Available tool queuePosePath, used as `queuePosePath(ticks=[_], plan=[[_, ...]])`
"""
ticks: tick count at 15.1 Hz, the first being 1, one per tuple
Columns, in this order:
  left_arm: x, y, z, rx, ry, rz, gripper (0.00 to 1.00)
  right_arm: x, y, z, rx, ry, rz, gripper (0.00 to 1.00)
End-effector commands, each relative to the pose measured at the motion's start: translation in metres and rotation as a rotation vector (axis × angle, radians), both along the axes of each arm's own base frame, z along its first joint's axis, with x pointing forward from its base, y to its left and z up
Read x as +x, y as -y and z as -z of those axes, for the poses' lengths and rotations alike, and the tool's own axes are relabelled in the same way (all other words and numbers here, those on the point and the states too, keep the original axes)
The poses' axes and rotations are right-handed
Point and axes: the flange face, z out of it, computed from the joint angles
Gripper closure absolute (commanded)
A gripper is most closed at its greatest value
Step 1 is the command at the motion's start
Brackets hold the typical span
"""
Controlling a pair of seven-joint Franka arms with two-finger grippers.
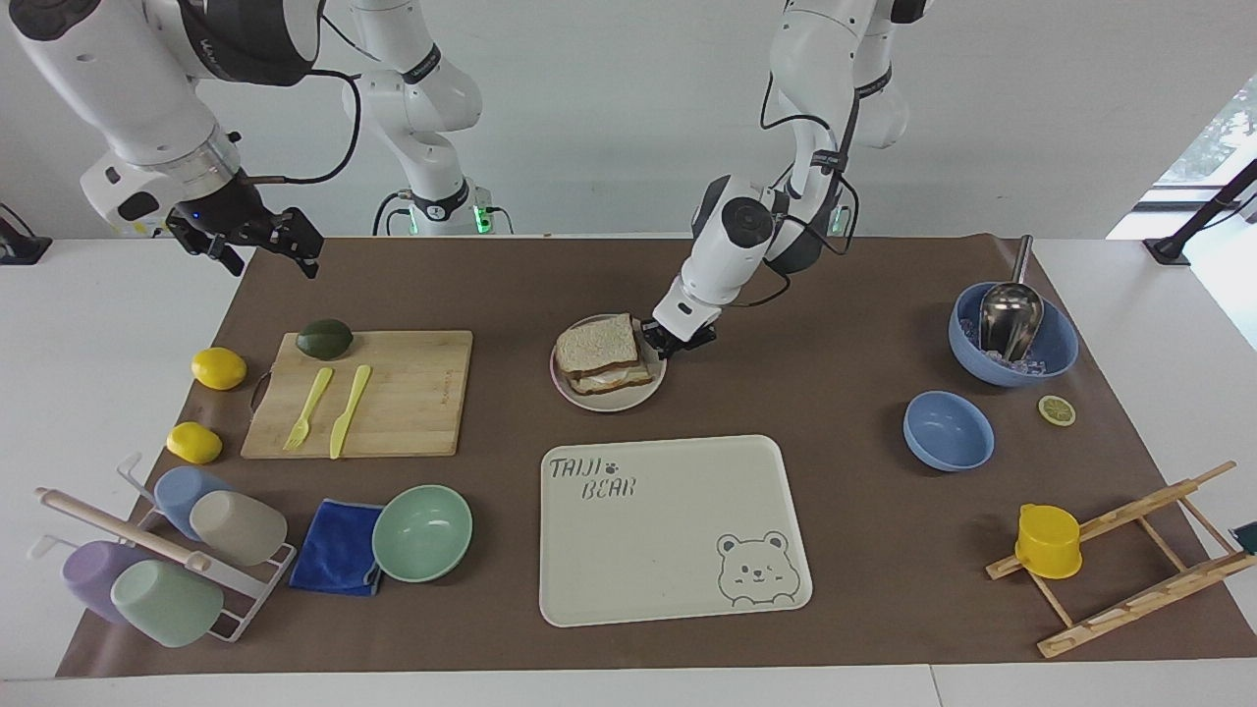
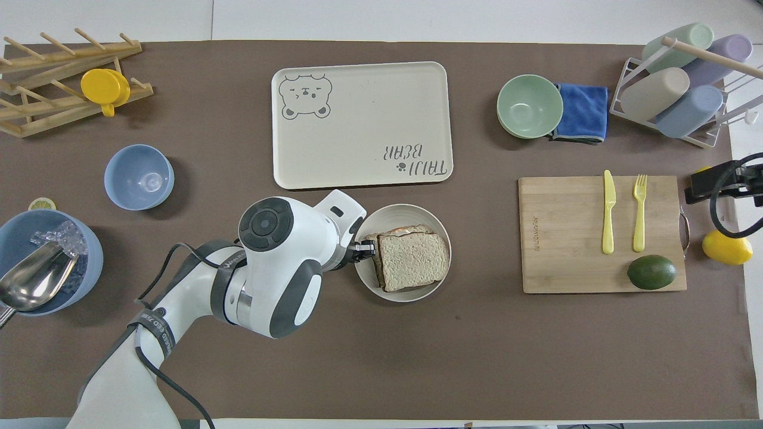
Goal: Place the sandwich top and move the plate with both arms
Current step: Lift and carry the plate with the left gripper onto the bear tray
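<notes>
The sandwich top (image 1: 596, 341) lies on a stacked sandwich on the small round plate (image 1: 619, 398), in the middle of the brown mat. It also shows in the overhead view (image 2: 413, 260), on the plate (image 2: 405, 211). My left gripper (image 1: 666, 344) is shut on the plate's rim at the side toward the left arm's end; it shows in the overhead view (image 2: 365, 250) too. I cannot tell whether the plate is off the mat. My right gripper (image 1: 270, 257) hangs open and empty over the mat's edge at the right arm's end.
The cream bear tray (image 1: 678, 579) lies just farther from the robots than the plate. A cutting board (image 1: 412, 393) with an avocado, fork and knife, a mint bowl (image 1: 422, 532), two blue bowls (image 1: 948, 430), lemons and racks stand around.
</notes>
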Motion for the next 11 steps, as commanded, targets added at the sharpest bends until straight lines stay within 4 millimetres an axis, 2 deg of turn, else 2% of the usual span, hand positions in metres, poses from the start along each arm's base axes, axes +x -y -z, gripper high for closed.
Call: queuePosePath(ticks=[1, 2, 4, 6, 7, 9, 11], plan=[[0.045, -0.032, -0.065, -0.033, -0.044, -0.057, 1.00, -0.006, 0.001, -0.001, -0.004, 0.008, -0.011, 0.00], [0.064, -0.042, -0.085, -0.046, -0.041, -0.077, 1.00, -0.007, 0.001, -0.001, -0.004, 0.006, -0.011, 0.00], [0.094, -0.054, -0.095, -0.057, -0.034, -0.112, 1.00, -0.006, 0.001, -0.001, -0.004, 0.008, -0.011, 0.00], [0.121, -0.079, -0.109, -0.083, -0.008, -0.174, 1.00, -0.007, 0.001, -0.001, -0.004, 0.006, -0.012, 0.00], [0.132, -0.083, -0.114, -0.096, 0.002, -0.189, 1.00, -0.007, 0.001, -0.001, -0.004, 0.006, -0.012, 0.00], [0.158, -0.100, -0.113, -0.100, 0.008, -0.224, 1.00, -0.006, 0.000, -0.001, -0.004, 0.006, -0.015, 0.00], [0.178, -0.094, -0.101, -0.088, -0.010, -0.221, 1.00, -0.006, 0.000, -0.001, -0.004, 0.008, -0.015, 0.00]])
